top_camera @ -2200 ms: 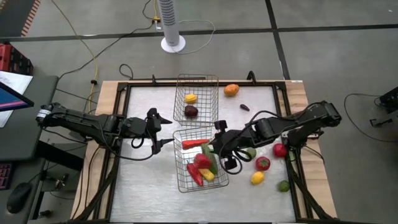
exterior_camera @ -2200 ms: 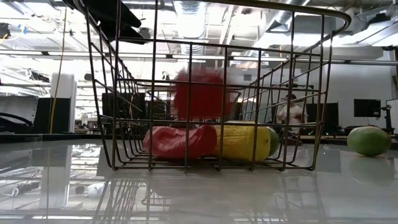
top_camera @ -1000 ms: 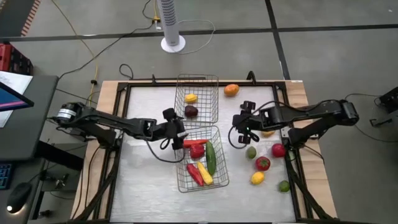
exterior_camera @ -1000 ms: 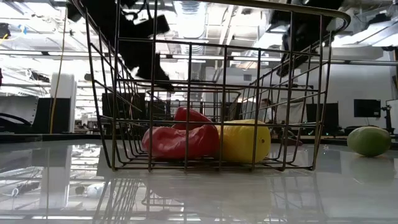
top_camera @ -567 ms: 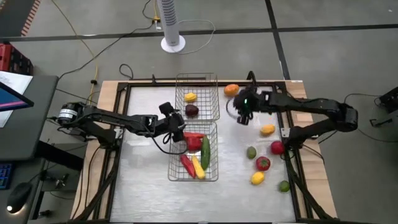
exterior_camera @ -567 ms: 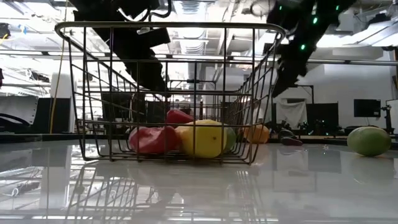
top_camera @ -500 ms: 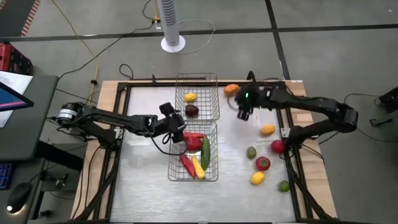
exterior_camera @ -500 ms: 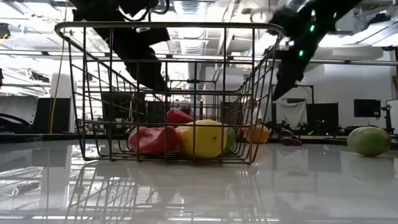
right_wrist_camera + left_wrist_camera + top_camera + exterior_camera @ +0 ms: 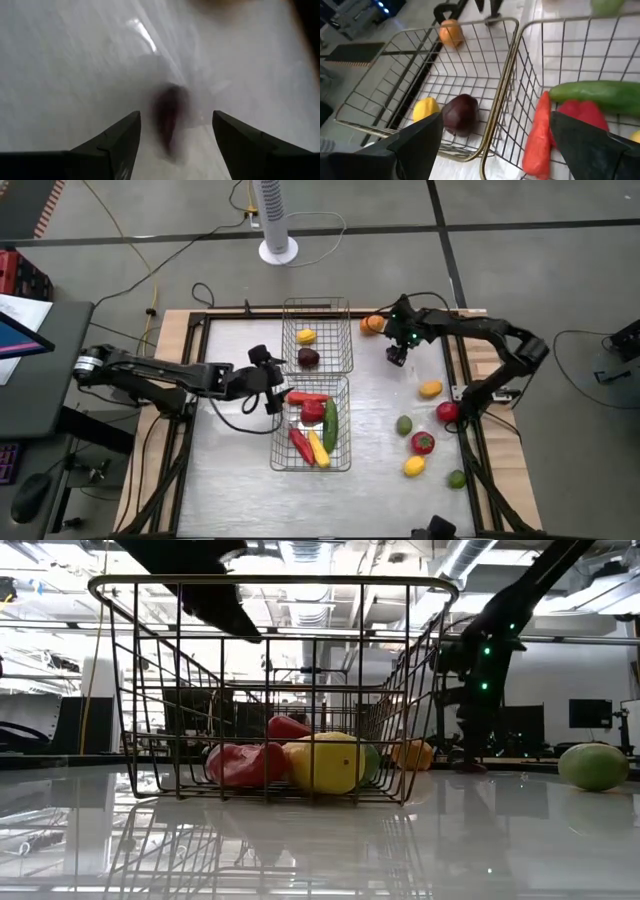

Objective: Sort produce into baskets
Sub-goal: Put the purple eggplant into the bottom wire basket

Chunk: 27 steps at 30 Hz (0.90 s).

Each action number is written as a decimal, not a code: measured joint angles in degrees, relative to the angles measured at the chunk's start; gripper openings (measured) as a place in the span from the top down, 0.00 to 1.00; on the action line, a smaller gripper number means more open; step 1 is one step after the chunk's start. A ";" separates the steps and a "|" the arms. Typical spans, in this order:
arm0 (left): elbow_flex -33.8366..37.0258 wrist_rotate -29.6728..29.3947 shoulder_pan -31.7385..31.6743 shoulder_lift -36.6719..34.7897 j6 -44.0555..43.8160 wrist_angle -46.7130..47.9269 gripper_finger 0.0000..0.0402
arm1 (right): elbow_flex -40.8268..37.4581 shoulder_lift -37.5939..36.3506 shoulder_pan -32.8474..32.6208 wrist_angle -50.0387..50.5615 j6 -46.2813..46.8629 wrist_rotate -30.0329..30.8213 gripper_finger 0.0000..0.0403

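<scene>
We see a small dark oblong piece of produce [image 9: 170, 117] lying on the white counter [image 9: 230, 470], right of the smaller wire-mesh basket [image 9: 318, 338]. Our right pincer [image 9: 172, 145] hovers open and empty above it; next it must descend and close. Our left pincer [image 9: 490, 145] waits open by both baskets.

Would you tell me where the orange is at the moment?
In the high view, the orange lies on the table's far right side, between the smaller basket and the right pincer.
</scene>
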State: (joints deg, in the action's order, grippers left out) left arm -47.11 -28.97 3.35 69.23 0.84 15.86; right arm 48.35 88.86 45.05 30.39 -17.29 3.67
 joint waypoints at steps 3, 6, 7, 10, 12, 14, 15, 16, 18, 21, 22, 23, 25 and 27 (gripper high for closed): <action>0.02 -0.07 1.24 -3.35 -1.25 1.77 0.12 | -0.01 1.73 0.09 -0.09 -0.63 -1.09 0.32; 0.02 0.00 2.55 -6.42 -1.62 2.64 0.12 | 0.01 2.61 0.07 -1.12 -0.79 -1.32 0.32; 0.02 -0.03 2.91 -7.19 -1.87 2.76 0.12 | 0.01 2.80 0.05 -1.12 -1.04 -1.34 0.32; 0.02 -0.16 3.91 -9.38 -2.47 4.39 0.12 | 0.01 3.29 0.25 -1.12 -1.62 -1.35 0.32; 0.02 -0.55 4.30 -10.45 -2.70 5.09 0.12 | 0.01 3.46 0.68 -1.11 -1.72 -1.32 0.32; 0.02 -1.37 4.66 -11.22 -3.01 6.00 0.12 | 0.01 3.46 1.15 -1.14 -2.13 -1.08 0.34; 0.02 -1.77 4.71 -11.50 -3.09 6.34 0.12 | 0.01 3.42 1.28 -1.13 -2.42 -0.95 0.35; 0.02 -2.00 4.71 -11.66 -3.11 6.57 0.12 | 0.01 3.30 1.40 -1.11 -2.58 -0.84 0.37; 0.02 -2.33 4.71 -11.71 -3.14 6.91 0.12 | 0.01 2.85 1.70 -1.88 -2.93 -0.56 0.40; 0.02 -2.34 4.71 -11.59 -3.08 7.04 0.12 | 0.05 1.43 1.11 -2.70 -5.13 -0.51 0.43; 0.02 -2.34 4.71 -11.51 -3.08 7.04 0.12 | 0.19 0.89 0.74 -2.38 -5.93 -0.42 0.44; 0.02 -2.32 4.71 -11.49 -3.08 7.13 0.12 | 0.40 0.34 0.34 -1.87 -6.63 -0.29 0.45; 0.02 -2.33 4.71 -11.49 -3.44 7.21 0.12 | 0.68 -0.64 -0.46 -0.18 -7.92 0.20 0.45; 0.02 -2.32 4.71 -11.49 -3.51 7.23 0.12 | 0.69 -1.36 -1.21 2.21 -10.53 1.18 0.45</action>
State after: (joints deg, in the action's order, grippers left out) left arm -47.09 -31.29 8.05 57.74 -2.68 23.09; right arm 49.04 87.50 43.84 32.60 -27.82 4.86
